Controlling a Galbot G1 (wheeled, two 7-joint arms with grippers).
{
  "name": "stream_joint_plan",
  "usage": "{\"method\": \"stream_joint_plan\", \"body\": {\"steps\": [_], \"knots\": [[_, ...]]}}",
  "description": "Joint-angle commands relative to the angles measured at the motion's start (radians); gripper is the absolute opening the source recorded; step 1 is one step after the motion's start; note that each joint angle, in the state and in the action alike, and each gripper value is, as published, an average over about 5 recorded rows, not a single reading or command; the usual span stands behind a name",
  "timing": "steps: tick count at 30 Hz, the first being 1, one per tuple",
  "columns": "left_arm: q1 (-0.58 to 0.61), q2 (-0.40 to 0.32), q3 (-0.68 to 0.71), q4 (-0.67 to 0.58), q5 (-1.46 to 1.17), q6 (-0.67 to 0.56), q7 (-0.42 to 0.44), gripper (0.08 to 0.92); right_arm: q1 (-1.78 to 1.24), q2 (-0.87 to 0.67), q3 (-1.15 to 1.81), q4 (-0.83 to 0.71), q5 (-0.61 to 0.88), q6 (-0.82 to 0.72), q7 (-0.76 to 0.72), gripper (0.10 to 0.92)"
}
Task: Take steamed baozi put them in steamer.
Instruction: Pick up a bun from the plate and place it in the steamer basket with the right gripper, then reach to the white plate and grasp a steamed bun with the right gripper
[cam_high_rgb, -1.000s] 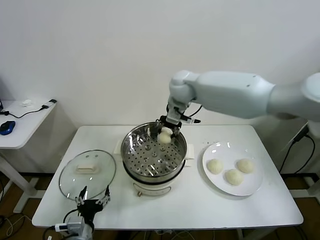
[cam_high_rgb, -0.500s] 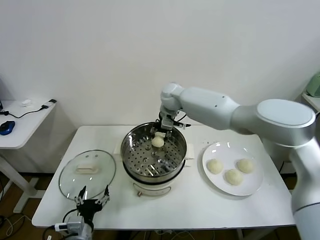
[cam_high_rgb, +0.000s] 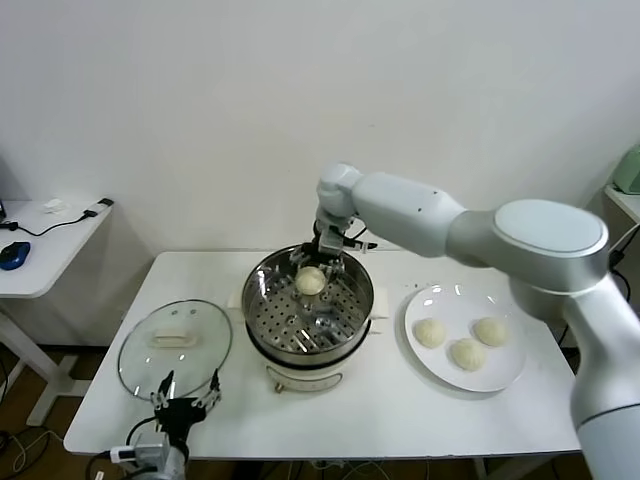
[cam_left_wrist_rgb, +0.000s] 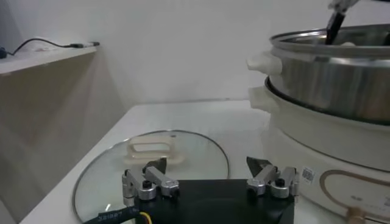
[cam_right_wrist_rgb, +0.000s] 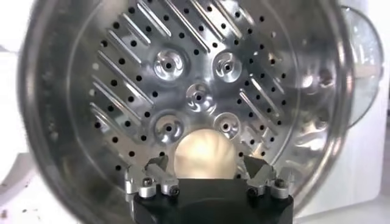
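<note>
One baozi (cam_high_rgb: 311, 281) lies on the perforated tray in the far part of the steamer (cam_high_rgb: 255, 290). My right gripper (cam_high_rgb: 328, 258) hangs just above it, open. In the right wrist view the baozi (cam_right_wrist_rgb: 204, 152) sits between the spread fingers of the gripper (cam_right_wrist_rgb: 204, 162), with a gap on each side, over the steamer tray (cam_right_wrist_rgb: 195, 73). Three more baozi (cam_high_rgb: 430, 332) (cam_high_rgb: 490, 331) (cam_high_rgb: 467, 353) lie on the white plate (cam_high_rgb: 420, 355) to the right. My left gripper (cam_high_rgb: 186, 395) is parked open at the table's front left, also seen in the left wrist view (cam_left_wrist_rgb: 207, 165).
A round glass lid (cam_high_rgb: 175, 345) with a white handle lies flat left of the steamer, just beyond the left gripper; it also shows in the left wrist view (cam_left_wrist_rgb: 158, 152), with the steamer (cam_left_wrist_rgb: 329, 79) beside it. A small side table (cam_high_rgb: 40, 245) stands at the far left.
The right gripper carried the baozi down and to the left into the steamer, then opened. The baozi now rests on the tray. The left arm has not moved.
</note>
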Motion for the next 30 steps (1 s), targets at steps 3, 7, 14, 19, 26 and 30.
{"method": "stream_joint_plan", "body": {"steps": [3, 7, 14, 19, 26, 30], "knots": [[0.003, 0.003, 0.007, -0.015, 0.0, 0.0, 0.002, 0.823, 0.465, -0.351, -0.411, 0.352, 0.574, -0.465, 0.015, 0.823], [-0.002, 0.01, 0.007, -0.013, -0.004, -0.002, 0.002, 0.823, 0.584, -0.522, -0.597, 0.469, 0.574, -0.721, 0.032, 0.823], [-0.012, 0.012, 0.003, -0.006, -0.009, -0.002, 0.002, 0.823, 0.526, -0.726, -0.716, 0.643, 0.656, -0.965, 0.055, 0.823], [-0.011, 0.008, 0.003, -0.002, -0.008, -0.004, 0.002, 0.823, 0.307, -0.763, -0.569, 0.634, 0.713, -1.078, 0.115, 0.823], [-0.005, -0.004, -0.001, 0.005, -0.002, -0.004, 0.002, 0.823, -0.009, -0.677, -0.323, 0.413, 0.618, -1.061, 0.097, 0.823], [-0.001, -0.007, -0.008, 0.009, 0.0, -0.003, 0.002, 0.823, -0.147, -0.605, -0.2, 0.282, 0.579, -1.031, 0.09, 0.823]]}}
